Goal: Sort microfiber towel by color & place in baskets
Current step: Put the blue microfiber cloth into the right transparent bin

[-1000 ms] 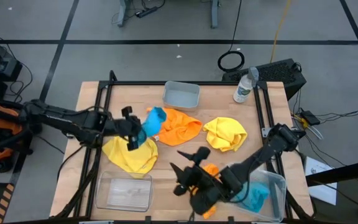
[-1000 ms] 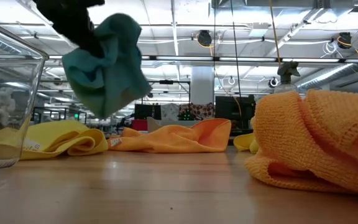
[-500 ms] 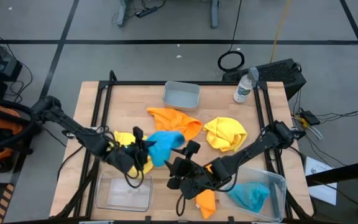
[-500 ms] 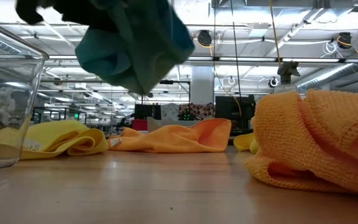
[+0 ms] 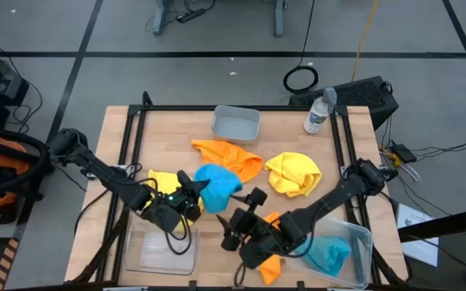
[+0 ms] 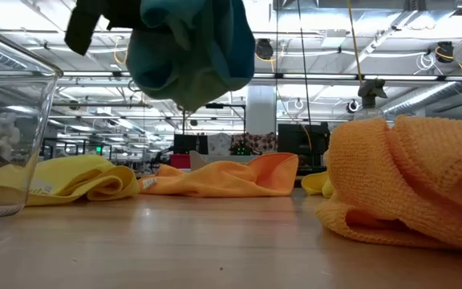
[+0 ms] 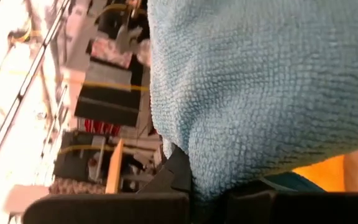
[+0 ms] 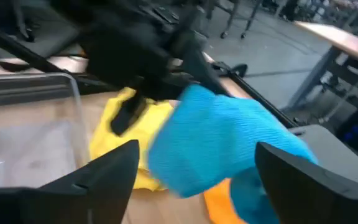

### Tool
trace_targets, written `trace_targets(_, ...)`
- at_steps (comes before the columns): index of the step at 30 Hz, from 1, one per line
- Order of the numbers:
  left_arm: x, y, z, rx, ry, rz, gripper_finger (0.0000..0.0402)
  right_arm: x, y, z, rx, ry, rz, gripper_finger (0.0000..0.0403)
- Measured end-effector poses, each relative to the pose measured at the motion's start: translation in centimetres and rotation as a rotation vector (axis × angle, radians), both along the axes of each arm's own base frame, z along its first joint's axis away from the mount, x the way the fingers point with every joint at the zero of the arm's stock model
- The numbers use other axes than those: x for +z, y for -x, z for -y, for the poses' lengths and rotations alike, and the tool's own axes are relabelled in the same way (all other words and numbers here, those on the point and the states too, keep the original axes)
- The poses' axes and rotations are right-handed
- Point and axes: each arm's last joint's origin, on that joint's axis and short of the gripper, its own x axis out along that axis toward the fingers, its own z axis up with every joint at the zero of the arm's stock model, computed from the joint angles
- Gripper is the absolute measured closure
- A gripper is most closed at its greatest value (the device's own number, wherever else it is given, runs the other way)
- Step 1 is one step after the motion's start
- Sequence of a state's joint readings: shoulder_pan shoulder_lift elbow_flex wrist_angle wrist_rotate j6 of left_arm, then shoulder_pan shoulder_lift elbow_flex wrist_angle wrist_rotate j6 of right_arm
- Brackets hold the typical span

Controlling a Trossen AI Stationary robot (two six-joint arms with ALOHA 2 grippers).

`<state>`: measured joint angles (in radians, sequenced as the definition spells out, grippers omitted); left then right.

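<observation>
A clear plastic water bottle [image 5: 317, 112] stands at the far right edge of the wooden table [image 5: 168, 121], well apart from the work. The small greyish plastic bin [image 5: 236, 123] sits at the far edge. Near the middle lie an orange microfiber cloth [image 5: 231, 159] and, to its right, a crumpled yellow cloth [image 5: 294, 173]. A second yellow cloth [image 5: 165, 181] lies partly under the left arm.

The left gripper [image 5: 194, 194] is clamped on a bright blue, nubby-textured cloth [image 5: 217, 180], carried bunched above the tabletop near the table's centre; in the low view it hangs clear of the wood. The right gripper [image 5: 242, 217] faces it at close range with its fingers spread wide and nothing between them, the blue cloth showing in that gap in the right wrist view.

A second orange cloth [image 5: 272, 260] lies under the right arm near the front edge. The large clear bin at front right [image 5: 365, 237] contains the other blue cloth [image 5: 328, 255]; the large clear bin at front left [image 5: 162, 250] sits just in front of the left gripper. Bare wood shows between the two front bins.
</observation>
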<state>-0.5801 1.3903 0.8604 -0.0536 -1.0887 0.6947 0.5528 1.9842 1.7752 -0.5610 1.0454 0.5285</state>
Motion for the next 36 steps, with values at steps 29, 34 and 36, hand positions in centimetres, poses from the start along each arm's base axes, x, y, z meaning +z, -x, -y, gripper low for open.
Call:
trace_targets(29,0.2,0.1,0.8,-0.100,-0.054,-0.038,0.0388,-3.3,-0.1,-0.4,0.002,-0.112,0.087,0.0089)
trace_targets(34,0.3,0.1,0.8,-0.090,-0.060,-0.036,0.0388,-3.0,0.4,-1.1,0.126,-0.187,0.024,0.0089)
trace_targets(36,0.3,0.1,0.8,-0.088,-0.060,-0.035,0.0388,-2.2,1.2,-1.5,0.143,-0.131,0.012,0.0090)
